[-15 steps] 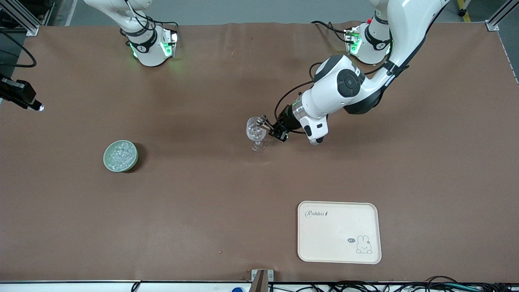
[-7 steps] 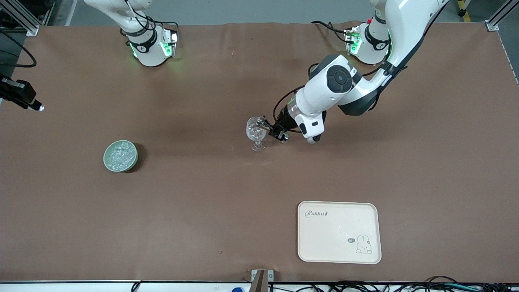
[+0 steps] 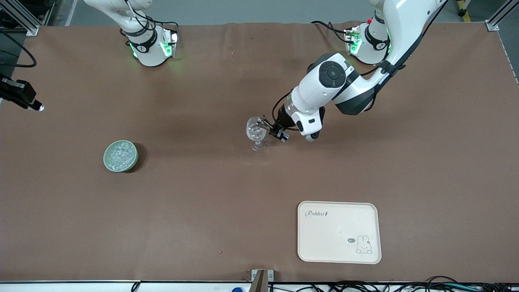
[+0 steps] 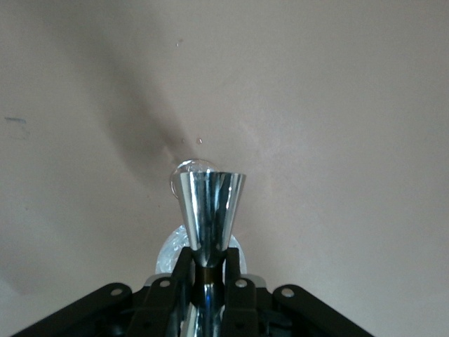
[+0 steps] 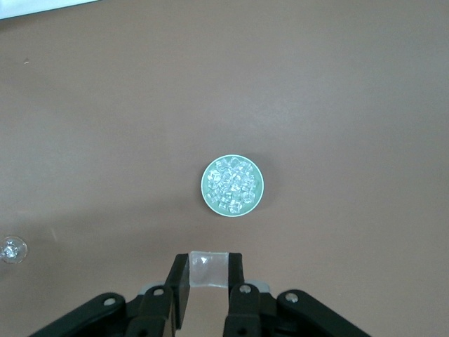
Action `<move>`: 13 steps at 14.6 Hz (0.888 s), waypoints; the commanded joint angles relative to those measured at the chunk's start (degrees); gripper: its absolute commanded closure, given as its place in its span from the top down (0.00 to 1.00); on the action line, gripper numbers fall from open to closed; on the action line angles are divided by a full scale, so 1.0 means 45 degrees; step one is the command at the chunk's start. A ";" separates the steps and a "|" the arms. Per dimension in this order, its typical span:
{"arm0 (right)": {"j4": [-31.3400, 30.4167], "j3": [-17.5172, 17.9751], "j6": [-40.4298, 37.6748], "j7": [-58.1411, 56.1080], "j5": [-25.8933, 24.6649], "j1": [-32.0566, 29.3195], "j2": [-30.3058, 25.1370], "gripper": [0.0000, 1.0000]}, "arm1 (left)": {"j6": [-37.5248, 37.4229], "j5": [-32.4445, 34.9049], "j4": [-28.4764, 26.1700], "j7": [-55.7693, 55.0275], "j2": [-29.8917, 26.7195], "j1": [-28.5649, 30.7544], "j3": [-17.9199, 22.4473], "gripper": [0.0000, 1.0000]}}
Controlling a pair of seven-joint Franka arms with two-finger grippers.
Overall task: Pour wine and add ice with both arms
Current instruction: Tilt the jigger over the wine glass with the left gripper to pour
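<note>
A clear stemmed glass [image 3: 256,134] stands mid-table, glittery inside. My left gripper [image 3: 268,126] is beside its rim, shut on the waist of a shiny metal jigger [image 4: 210,208] that reaches over the glass. In the left wrist view, my left gripper [image 4: 209,258] and the jigger hide most of the glass [image 4: 165,255]. A pale green bowl [image 3: 120,155] of ice [image 3: 121,154] sits toward the right arm's end. My right gripper [image 5: 208,272] is at the edge of the front view. It hangs high above the table beside the bowl [image 5: 208,196], shut on one ice cube [image 5: 208,269].
A cream tray [image 3: 339,232] with a rabbit drawing lies near the front edge, toward the left arm's end. My black right gripper juts in at the right arm's end of the table. The glass also shows small in the right wrist view [image 5: 12,250].
The left arm's forearm and wrist have swung in toward the glass and turned. Its gripper and the jigger stay at the glass rim. The bowl, glass and tray have not moved.
</note>
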 commanded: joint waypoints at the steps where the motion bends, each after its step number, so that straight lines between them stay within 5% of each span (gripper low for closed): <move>1: 0.0042 0.0059 -0.0037 0.0245 0.0052 -0.0017 -0.0076 0.01 | -0.0650 0.0396 0.0576 -0.0533 0.0191 -0.0142 -0.0111 0.00; 13: 0.0042 0.0059 -0.0017 0.0245 0.0071 -0.0017 -0.0076 0.01 | -0.1608 0.1920 0.0967 -0.1725 0.0230 -0.0317 -0.0267 0.00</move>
